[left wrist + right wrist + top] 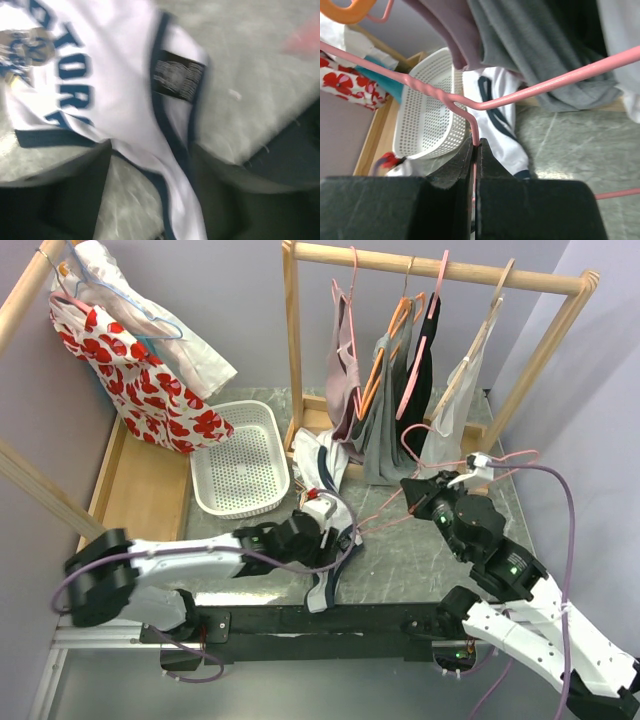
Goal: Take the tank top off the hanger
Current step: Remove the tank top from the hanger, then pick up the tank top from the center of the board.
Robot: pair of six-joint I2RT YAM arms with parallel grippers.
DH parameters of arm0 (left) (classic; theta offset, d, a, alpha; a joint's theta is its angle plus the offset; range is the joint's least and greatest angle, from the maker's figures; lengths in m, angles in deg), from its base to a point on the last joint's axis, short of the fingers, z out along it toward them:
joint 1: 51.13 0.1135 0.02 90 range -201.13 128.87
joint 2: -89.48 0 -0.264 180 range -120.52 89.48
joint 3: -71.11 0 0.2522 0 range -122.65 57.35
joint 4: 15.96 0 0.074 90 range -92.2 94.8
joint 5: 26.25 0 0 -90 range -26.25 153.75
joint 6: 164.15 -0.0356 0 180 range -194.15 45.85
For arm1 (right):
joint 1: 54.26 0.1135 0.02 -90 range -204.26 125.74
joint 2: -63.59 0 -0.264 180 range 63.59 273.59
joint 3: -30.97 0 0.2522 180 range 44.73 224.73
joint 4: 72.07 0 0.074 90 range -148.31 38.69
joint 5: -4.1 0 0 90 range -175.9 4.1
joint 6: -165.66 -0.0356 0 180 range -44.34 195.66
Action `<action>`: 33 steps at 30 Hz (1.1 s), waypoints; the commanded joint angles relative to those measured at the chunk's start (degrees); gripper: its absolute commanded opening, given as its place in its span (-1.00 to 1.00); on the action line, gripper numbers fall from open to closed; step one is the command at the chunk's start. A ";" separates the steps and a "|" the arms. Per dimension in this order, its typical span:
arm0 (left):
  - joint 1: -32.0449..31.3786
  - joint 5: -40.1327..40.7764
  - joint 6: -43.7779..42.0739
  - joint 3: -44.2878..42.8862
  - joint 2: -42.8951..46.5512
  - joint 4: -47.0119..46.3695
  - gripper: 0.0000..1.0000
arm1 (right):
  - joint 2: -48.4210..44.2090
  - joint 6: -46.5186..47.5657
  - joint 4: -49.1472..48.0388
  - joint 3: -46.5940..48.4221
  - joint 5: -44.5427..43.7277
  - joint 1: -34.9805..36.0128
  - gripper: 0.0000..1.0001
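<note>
Tank top (322,585): white with navy trim and navy lettering, lying crumpled on the table (420,560) in a long strip between the basket and the arm bases. Its near end reaches the table's front edge.
Tank top, left wrist view (115,85): spread flat on the mottled surface, with a black label sewn by the neckline. One trimmed strap runs down between the two dark fingers (65,200).
Left gripper (325,523): low over the middle of the tank top, jaws standing apart with cloth lying between them. They are not pinching it.
Left gripper, wrist view (150,165): blurred; one finger shows on each side of the strap.
Right gripper (418,490): raised over the right half of the table, jaws pressed together on the pink wire hanger (505,458).
Right gripper, wrist view (476,147): the two black pads meet on one shoulder wire of the hanger (530,90), just below the twisted neck. The other wire shoulder and the hook spread out bare above.
Hanger and tank top: the wire's left end reaches toward the cloth; whether they touch cannot be told.
Basket (240,470): white, perforated, on the table just left of the tank top's far end.
Wooden rack (440,265): stands at the back, carrying mauve, grey, black and white garments on hangers.
Red-flowered garment (140,380): hangs from a rail at the far left.
</note>
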 commanded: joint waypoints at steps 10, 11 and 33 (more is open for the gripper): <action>5.99 15.14 3.73 -20.43 -20.44 -3.55 0.99 | -9.64 0.89 9.09 5.91 -9.26 -0.31 -1.00; 6.86 15.75 4.52 -21.22 -21.33 -2.85 0.99 | -9.90 0.89 9.79 6.00 -9.61 -0.23 -1.00; 10.65 16.37 12.00 -23.69 -32.06 4.45 0.99 | -8.85 0.36 9.44 4.33 -8.47 -0.23 -1.00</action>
